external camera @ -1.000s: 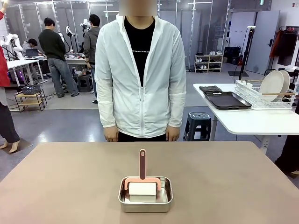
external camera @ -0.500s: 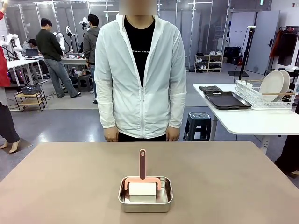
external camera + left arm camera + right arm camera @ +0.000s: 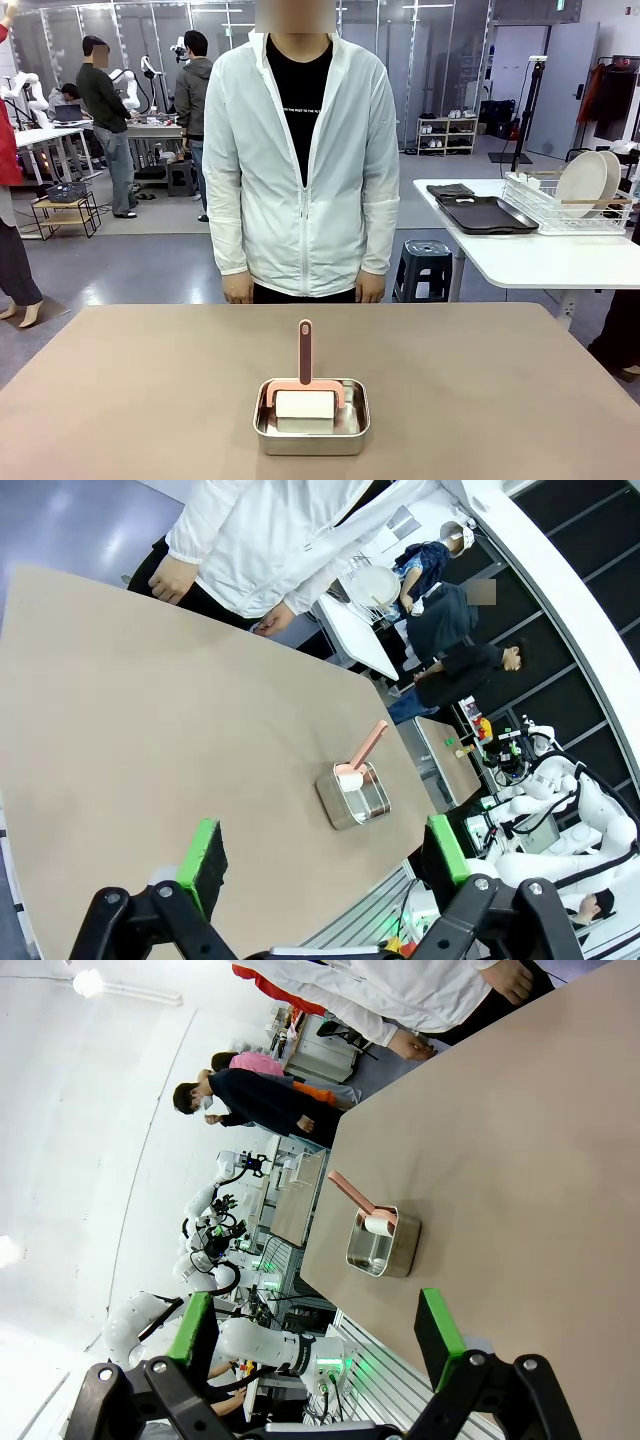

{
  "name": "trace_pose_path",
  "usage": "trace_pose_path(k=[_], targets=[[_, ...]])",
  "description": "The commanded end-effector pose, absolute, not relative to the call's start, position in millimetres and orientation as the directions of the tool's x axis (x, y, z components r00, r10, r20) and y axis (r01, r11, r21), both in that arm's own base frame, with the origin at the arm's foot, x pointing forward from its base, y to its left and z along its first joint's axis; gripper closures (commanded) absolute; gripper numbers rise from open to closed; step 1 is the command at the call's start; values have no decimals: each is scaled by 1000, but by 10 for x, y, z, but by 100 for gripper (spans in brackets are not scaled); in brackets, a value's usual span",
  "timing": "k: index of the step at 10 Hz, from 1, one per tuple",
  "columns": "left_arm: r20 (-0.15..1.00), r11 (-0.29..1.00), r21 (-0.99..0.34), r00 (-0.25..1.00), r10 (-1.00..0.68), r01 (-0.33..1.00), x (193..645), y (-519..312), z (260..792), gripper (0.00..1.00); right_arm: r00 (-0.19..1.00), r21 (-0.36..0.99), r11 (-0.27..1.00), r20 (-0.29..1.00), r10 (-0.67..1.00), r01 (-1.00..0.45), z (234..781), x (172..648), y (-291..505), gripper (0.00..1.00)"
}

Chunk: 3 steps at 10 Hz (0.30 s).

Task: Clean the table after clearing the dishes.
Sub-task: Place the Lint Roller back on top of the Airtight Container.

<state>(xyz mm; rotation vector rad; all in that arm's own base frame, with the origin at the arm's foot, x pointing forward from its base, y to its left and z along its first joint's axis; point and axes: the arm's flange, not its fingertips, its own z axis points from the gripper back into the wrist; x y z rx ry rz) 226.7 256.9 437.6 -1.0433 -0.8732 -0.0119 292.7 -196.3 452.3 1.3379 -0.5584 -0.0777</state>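
Nothing on the table has moved since before. The pan holds a pink-handled brush. The wrist views show the left gripper and right gripper with fingers apart, holding nothing

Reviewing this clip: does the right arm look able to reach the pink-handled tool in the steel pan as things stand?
Probably yes. The right gripper hangs open above the table, and nothing lies between it and the pink-handled tool in the steel pan, whose handle sticks up freely.

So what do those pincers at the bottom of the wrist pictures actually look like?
Each is a black, angular two-finger claw built of jointed links with round bolts. The left pincer has bright green pads on its fingertips, and the right pincer has the same green pads.
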Motion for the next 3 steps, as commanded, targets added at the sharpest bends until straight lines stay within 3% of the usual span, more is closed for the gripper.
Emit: trace_pose_path(k=[1, 3], targets=[[635, 530, -748, 664, 396, 399, 2266, 2583, 4406, 0, 865, 930, 249, 347, -362, -269, 4548, 2921, -1944, 0], [635, 530, -748, 664, 396, 399, 2266, 2583, 4406, 0, 865, 930, 249, 347, -362, -269, 4548, 2921, -1944, 0]])
